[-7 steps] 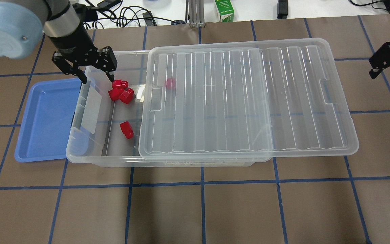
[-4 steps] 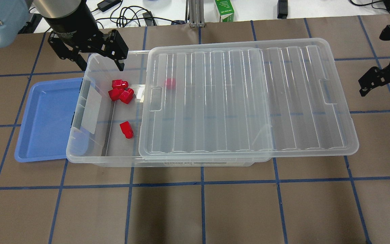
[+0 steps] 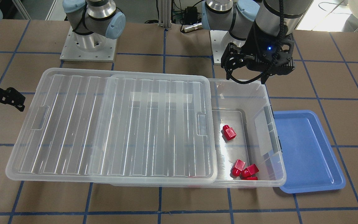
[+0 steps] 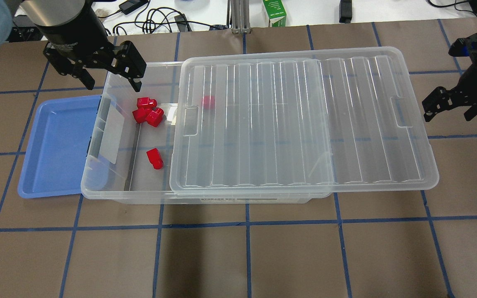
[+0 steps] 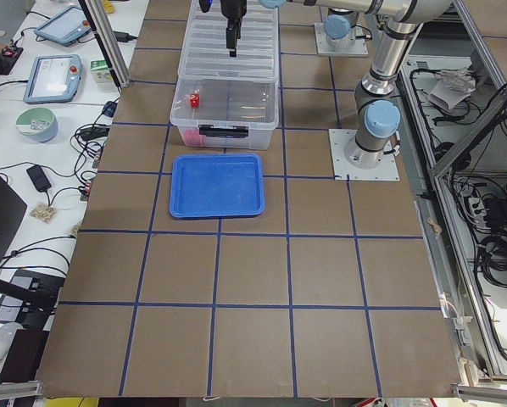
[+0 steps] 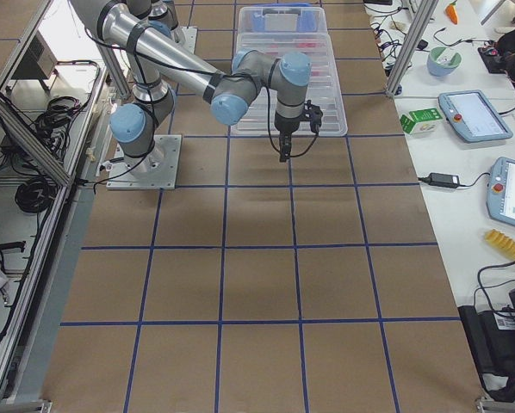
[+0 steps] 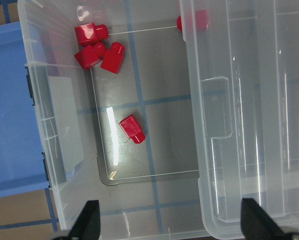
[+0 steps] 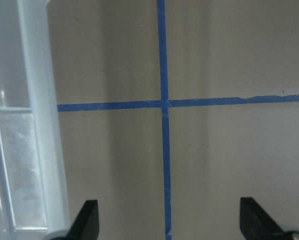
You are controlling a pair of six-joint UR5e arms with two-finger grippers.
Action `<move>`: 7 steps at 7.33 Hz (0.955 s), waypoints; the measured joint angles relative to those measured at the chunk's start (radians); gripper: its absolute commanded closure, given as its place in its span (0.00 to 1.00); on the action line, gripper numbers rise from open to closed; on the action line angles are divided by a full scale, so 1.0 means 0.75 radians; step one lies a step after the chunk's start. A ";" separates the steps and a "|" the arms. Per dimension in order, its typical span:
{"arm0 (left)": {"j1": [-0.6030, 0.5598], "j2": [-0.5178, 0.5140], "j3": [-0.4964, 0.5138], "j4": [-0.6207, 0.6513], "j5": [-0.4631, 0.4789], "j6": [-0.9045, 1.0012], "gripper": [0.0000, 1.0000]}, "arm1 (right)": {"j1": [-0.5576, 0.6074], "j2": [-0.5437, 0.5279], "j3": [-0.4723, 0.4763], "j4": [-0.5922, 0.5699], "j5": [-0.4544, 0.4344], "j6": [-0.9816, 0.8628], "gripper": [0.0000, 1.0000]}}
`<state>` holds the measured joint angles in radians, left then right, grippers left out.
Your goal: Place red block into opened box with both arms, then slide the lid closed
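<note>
My left gripper (image 4: 114, 86) hangs spread and empty over the far left corner of the box (image 4: 139, 194). Five red blocks (image 4: 147, 112) lie inside: three bunched far left, one nearer, and one under the lid (image 4: 296, 124), which covers the box's right part and overhangs it. My right gripper (image 4: 447, 116), also spread, hangs just beyond the lid's right end. A blue tray (image 4: 52, 145) sits just left of the box.

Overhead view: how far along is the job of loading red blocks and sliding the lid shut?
Done: four red blocks lie in the open end of the box, a fifth under the lid. In hand: nothing; the left gripper and the right gripper are open and empty, the right one beside the lid's overhanging end. Left: sliding the lid over the uncovered end.
</note>
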<state>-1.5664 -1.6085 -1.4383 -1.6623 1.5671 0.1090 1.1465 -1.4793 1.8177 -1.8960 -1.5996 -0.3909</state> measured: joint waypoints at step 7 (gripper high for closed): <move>0.088 0.058 -0.085 0.008 -0.011 0.085 0.00 | 0.338 0.025 -0.002 -0.028 0.002 0.426 0.00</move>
<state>-1.5004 -1.5652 -1.5018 -1.6562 1.5592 0.1726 1.4002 -1.4604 1.8160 -1.9171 -1.5984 -0.0711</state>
